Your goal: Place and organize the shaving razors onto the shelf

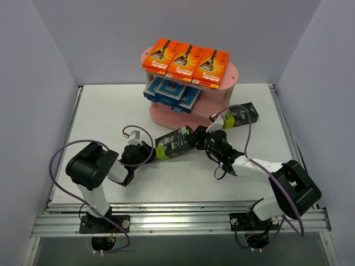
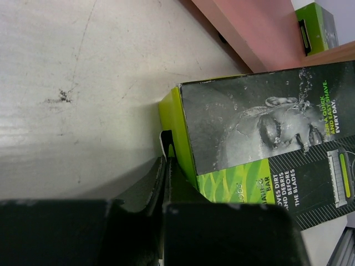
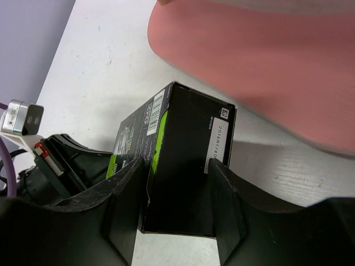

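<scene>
A black-and-lime razor pack stands on edge between my two grippers, just in front of the pink shelf. My left gripper is shut, its fingertips pinching the thin tab at the pack's lime end. My right gripper straddles the pack's dark end, a finger pressed on each broad face. Three orange packs lie in a row on the top board. Blue-and-white packs fill the middle board. Another black-and-lime pack lies beside the shelf's foot.
The shelf's bottom board lies close behind the held pack. White walls enclose the table on three sides. A purple cable loops over the right arm near the second black pack.
</scene>
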Action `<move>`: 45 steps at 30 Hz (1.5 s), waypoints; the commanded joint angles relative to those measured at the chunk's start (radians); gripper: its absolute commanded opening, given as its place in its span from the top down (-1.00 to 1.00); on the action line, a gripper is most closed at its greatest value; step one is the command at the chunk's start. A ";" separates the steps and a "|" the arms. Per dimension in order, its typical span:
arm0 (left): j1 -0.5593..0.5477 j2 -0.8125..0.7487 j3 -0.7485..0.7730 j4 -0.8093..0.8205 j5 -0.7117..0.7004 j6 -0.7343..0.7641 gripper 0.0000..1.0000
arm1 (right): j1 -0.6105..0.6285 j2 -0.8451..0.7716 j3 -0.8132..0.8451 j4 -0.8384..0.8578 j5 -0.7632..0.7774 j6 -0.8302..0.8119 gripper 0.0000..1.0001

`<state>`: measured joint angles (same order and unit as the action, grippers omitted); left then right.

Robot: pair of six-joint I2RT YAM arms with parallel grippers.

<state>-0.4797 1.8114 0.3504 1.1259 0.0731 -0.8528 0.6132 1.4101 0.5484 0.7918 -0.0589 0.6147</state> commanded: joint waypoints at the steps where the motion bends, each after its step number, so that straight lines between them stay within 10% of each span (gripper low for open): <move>1: -0.054 -0.006 0.082 0.055 0.094 0.009 0.95 | 0.014 0.038 0.059 -0.008 -0.133 0.002 0.94; 21: -0.054 0.048 0.203 -0.018 0.040 0.041 0.95 | -0.073 0.159 0.128 -0.011 -0.151 -0.078 0.77; 45: -0.065 0.091 0.275 -0.015 -0.056 -0.057 0.95 | -0.135 0.217 0.159 -0.002 -0.171 -0.112 0.01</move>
<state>-0.4961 1.8889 0.5629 0.9855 -0.0494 -0.8536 0.4694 1.6230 0.6872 0.7883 -0.1467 0.5022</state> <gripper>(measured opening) 0.031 0.489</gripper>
